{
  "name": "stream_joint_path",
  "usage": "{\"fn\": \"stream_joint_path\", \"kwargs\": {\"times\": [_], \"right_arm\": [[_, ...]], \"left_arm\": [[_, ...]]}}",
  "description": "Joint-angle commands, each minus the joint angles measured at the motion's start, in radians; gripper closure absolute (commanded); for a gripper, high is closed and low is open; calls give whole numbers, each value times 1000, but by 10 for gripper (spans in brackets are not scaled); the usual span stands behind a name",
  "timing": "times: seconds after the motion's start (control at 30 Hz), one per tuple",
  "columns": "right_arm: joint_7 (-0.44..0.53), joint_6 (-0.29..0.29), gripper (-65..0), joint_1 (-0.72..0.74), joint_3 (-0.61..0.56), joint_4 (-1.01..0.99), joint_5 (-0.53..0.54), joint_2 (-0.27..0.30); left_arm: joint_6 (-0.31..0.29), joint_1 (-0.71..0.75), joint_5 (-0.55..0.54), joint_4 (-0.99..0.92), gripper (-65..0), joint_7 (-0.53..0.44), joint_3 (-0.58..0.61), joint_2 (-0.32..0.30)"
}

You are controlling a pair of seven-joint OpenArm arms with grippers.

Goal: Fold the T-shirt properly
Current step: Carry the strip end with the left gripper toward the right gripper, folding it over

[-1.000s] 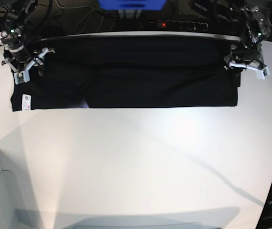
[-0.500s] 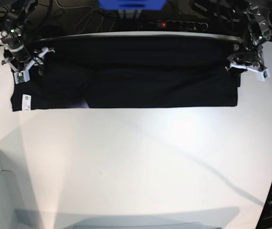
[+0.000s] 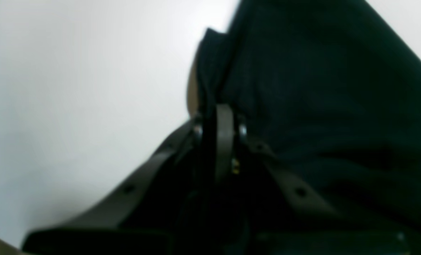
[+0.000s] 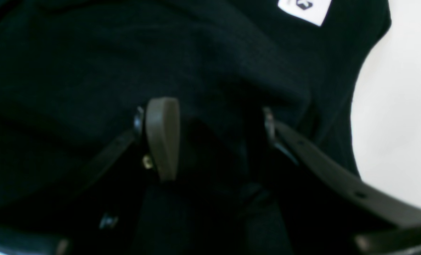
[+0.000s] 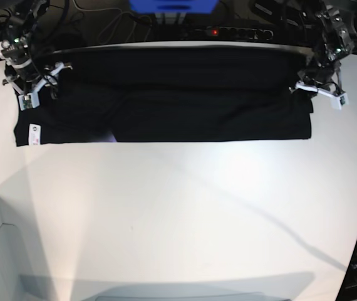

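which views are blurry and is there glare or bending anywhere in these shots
Left wrist: soft all over, T-shirt a dark mass. Right wrist: also soft, though the white tag reads. Base: sharpest, fisheye bends the table edges, a bright glare patch at centre, long diagonal shadows.

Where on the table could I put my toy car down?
The wide white table in front of the T-shirt is bare. The far strip is crowded: the shirt fills it, with a claw at each end.
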Motion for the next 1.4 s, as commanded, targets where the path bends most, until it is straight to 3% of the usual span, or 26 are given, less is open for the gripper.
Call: {"fn": "stream_joint_path", "kwargs": {"times": [0.0,0.2,0.37,0.63,1.2,1.37], "right_arm": [[18,14,-302,1,5,19,12,9],[18,14,-302,2,5,19,12,8],[18,14,-302,2,5,19,12,6],[18,14,-302,2,5,19,12,6],[18,14,-302,4,5,19,12,6],[18,14,-302,4,5,19,12,6]], "left_arm": [[-6,10,-16,63,0,-24,-3,-10],[-6,46,-18,283,0,-24,126,-9],[-6,49,-12,310,0,-33,307,-9],[3,-35,-10,284,0,-34,638,-12],[4,-339,-9,122,0,-34,1098,-7],[6,-411,18,56,0,-34,1195,21]]}}
